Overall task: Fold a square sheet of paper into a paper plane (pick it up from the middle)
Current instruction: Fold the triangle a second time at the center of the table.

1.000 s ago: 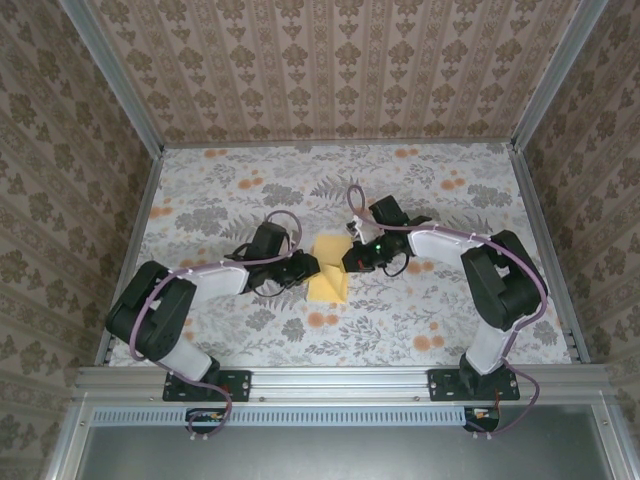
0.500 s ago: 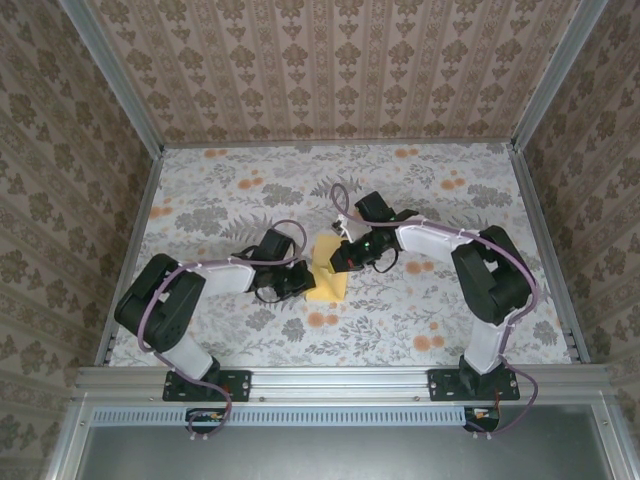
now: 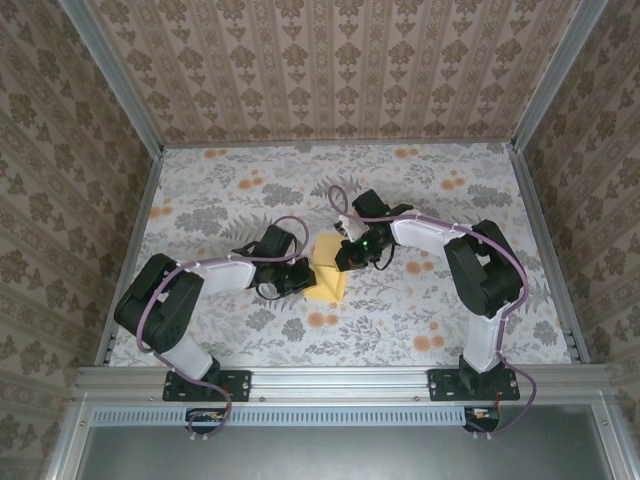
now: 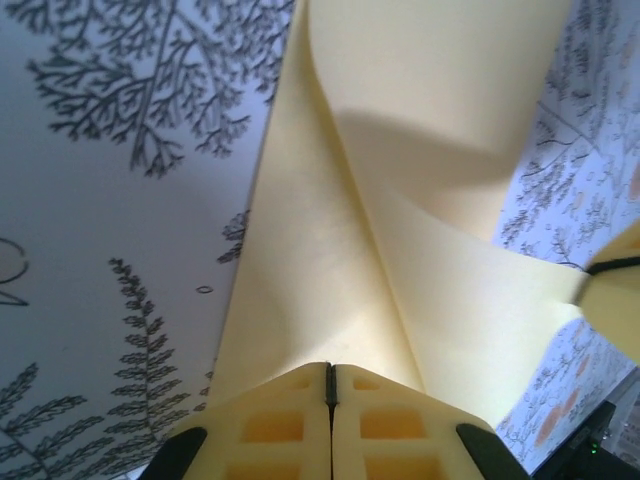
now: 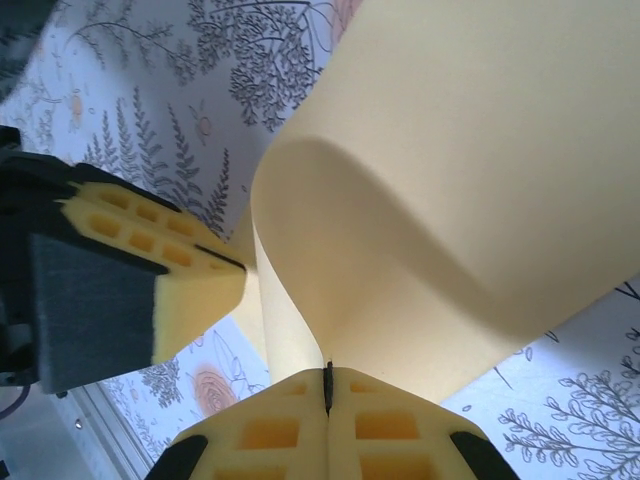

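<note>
L hand (image 4: 331,373) & R hand (image 5: 327,382) clenched on sheet (image 3: 329,288) (bowed btwn the 2).

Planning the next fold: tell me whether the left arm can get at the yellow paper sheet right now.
Probably yes: the left hand is shut on the paper sheet's edge, with nothing between them. The right hand pinches it too.
</note>
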### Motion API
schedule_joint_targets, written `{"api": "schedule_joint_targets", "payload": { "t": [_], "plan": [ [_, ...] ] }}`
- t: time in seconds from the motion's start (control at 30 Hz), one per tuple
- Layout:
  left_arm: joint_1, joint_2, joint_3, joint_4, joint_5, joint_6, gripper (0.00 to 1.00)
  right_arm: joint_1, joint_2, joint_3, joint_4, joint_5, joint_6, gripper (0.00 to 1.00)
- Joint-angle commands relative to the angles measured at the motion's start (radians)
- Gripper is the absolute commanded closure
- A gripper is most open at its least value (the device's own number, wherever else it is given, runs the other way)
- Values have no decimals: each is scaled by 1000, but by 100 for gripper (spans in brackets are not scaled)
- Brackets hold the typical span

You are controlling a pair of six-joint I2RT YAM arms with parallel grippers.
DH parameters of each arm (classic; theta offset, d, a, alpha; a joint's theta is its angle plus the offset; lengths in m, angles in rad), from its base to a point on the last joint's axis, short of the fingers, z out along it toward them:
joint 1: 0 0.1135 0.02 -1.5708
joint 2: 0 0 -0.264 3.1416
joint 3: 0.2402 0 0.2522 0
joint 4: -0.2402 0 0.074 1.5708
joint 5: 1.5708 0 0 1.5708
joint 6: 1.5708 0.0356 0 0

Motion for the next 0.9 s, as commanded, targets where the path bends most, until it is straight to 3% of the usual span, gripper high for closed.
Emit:
{"api": "schedule_joint_targets", "payload": {
  "t": [0.0,0.33,0.87],
  "plan": [
    [-9,-48,28,46,25,23,93,-4,29,32,-60,43,-24,100],
    [-13,21,64,182,78,-19,94,-9,46,40,-65,68,-31,100],
    [-23,131,135,171,80,-9,93,-26,65,53,-68,83,-50,100]
  ]
}}
